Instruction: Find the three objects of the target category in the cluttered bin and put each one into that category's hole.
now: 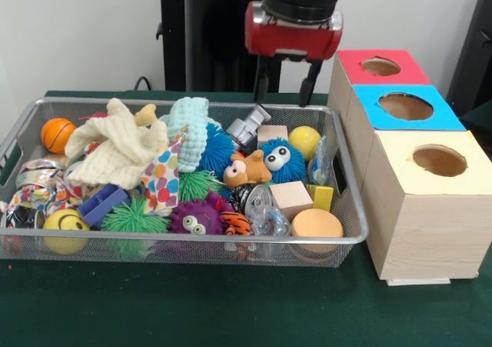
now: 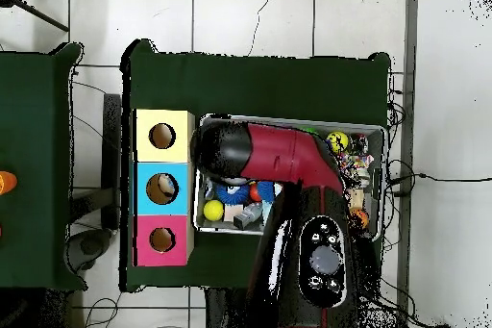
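Note:
A wire mesh bin [image 1: 350, 238] holds a jumble of toys. Among them are a pale wooden cube [image 1: 290, 197], a second wooden block [image 1: 271, 134], a yellow ball [image 1: 304, 141], an orange basketball [image 1: 57, 135] and a blue fuzzy ball with eyes [image 1: 280, 158]. My gripper [image 1: 283, 99] hangs open and empty above the bin's far rim, towards its right end. Three boxes stand to the right, each with a top hole: red [image 1: 380, 66], blue [image 1: 405, 106] and yellow [image 1: 439, 161]. In the overhead view my arm [image 2: 279, 156] covers the gripper and much of the bin [image 2: 377, 132].
Also in the bin: cream cloth [image 1: 119, 143], mint cloth [image 1: 190, 131], purple fuzzy ball [image 1: 198, 218], green spiky ball [image 1: 134, 218], smiley ball [image 1: 65, 230], orange disc [image 1: 317, 224], grey metal piece [image 1: 247, 128]. Green table cloth [image 1: 231, 308] lies in front.

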Controlling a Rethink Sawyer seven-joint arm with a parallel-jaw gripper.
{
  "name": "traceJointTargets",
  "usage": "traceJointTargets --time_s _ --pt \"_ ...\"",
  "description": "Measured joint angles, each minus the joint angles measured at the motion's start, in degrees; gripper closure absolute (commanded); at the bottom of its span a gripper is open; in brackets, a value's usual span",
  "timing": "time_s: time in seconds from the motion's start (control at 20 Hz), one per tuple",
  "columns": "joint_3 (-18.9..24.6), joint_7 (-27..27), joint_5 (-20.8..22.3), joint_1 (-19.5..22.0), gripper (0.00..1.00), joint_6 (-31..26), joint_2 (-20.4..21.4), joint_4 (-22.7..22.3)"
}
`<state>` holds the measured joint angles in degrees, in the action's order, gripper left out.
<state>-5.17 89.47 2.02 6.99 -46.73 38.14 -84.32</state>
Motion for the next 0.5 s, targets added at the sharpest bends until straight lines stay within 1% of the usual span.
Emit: traceJointTargets --time_s 0.25,0.3,0.35,0.5 --pt "0.84 0.00 0.02 2.12 0.00 0.04 -3.19 2.36" --pt "0.93 0.00 0.02 2.37 0.00 0.05 -3.64 2.53" --pt "1.20 0.00 0.01 3.07 0.00 0.11 -4.99 2.86" --pt "1.43 0.00 0.15 3.56 0.00 0.47 -6.36 2.89"
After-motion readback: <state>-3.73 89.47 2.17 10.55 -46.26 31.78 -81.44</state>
